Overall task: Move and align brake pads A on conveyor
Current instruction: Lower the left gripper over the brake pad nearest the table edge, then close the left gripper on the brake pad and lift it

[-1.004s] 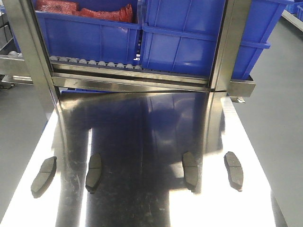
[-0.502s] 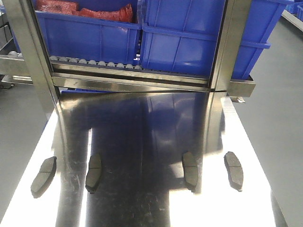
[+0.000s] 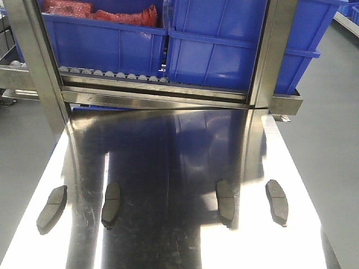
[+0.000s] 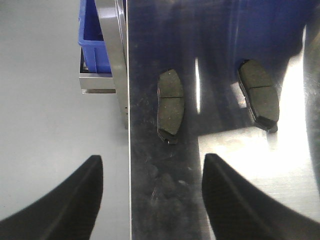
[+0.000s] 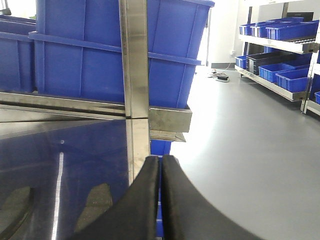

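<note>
Clearly the left gripper (image 4: pixel 152 162) has its fingers spread wide, touching nothing; the right gripper (image 5: pixel 161 162) has them pressed together, empty. Four brake pads (image 3: pixel 111 204) lie in a row across the tabletop (image 3: pixel 168 151).

**Cam layout vs steel table (image 3: pixel 168 145)**
Front: high, looks down the table's length to the rack post (image 3: pixel 273 50) at the far end.
Left wrist: close, angled down over the table's left edge. Shares the two leftmost brake pads (image 4: pixel 170 102) with front.
Right wrist: low at the table's right edge, faces the same post.
</note>
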Available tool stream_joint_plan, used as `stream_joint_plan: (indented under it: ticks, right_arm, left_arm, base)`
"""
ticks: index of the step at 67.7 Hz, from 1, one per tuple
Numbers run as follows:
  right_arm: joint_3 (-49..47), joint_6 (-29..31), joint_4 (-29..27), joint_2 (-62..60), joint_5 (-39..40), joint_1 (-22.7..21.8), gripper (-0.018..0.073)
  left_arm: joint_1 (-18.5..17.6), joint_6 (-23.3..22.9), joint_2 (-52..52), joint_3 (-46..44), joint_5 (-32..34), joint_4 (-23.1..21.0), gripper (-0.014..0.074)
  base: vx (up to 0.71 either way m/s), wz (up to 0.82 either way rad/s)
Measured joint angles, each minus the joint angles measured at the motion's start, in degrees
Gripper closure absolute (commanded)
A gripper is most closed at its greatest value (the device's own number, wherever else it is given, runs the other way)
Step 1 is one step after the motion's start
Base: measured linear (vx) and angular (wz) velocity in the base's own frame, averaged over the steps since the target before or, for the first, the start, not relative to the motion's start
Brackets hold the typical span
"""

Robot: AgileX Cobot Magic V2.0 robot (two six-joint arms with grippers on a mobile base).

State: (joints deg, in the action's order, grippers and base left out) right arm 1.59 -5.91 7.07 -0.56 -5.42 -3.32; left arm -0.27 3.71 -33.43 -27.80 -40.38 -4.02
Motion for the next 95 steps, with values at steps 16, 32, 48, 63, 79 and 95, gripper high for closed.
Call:
stream_joint_plan:
  ticks: [16, 32, 48, 63, 79, 95]
  right_arm:
    - [0.0, 0.0, 0.0, 0.0, 0.0, 0.0, 0.0566]
    - [0.0, 0.0, 0.0, 0.0, 0.0, 0.0, 0.0566]
    - [0.0, 0.0, 0.0, 0.0, 0.0, 0.0, 0.0566]
    - [0.0, 0.0, 0.0, 0.0, 0.0, 0.0, 0.0566]
    - [0.0, 0.0, 0.0, 0.0, 0.0, 0.0, 0.0566]
    - [0.0, 0.0, 0.0, 0.0, 0.0, 0.0, 0.0566]
  left_arm:
    - [0.0, -3.2, -0.2, -0.1, 0.0, -0.8, 0.0156]
    - [0.0, -1.9, -8.8, -4.8, -1.9, -0.9, 0.0156]
    - [0.0, 0.8, -22.5, -12.3, -2.4, -0.9, 0.0156]
    - [0.0, 3.1, -33.6, -18.6, -2.7, -1.1, 0.0156]
    - [0.0, 6.9, -44.4, -23.4, -4.5, -2.7, 0.0156]
    - [-2.2, 7.1, -51.5, -24.6, -3.6, -3.0, 0.0138]
  base:
    - [0.00, 0.00]
    - [0.00, 0.00]
    - [0.00, 0.00]
    - [0.00, 0.00]
    - [0.00, 0.00]
    - [0.00, 0.00]
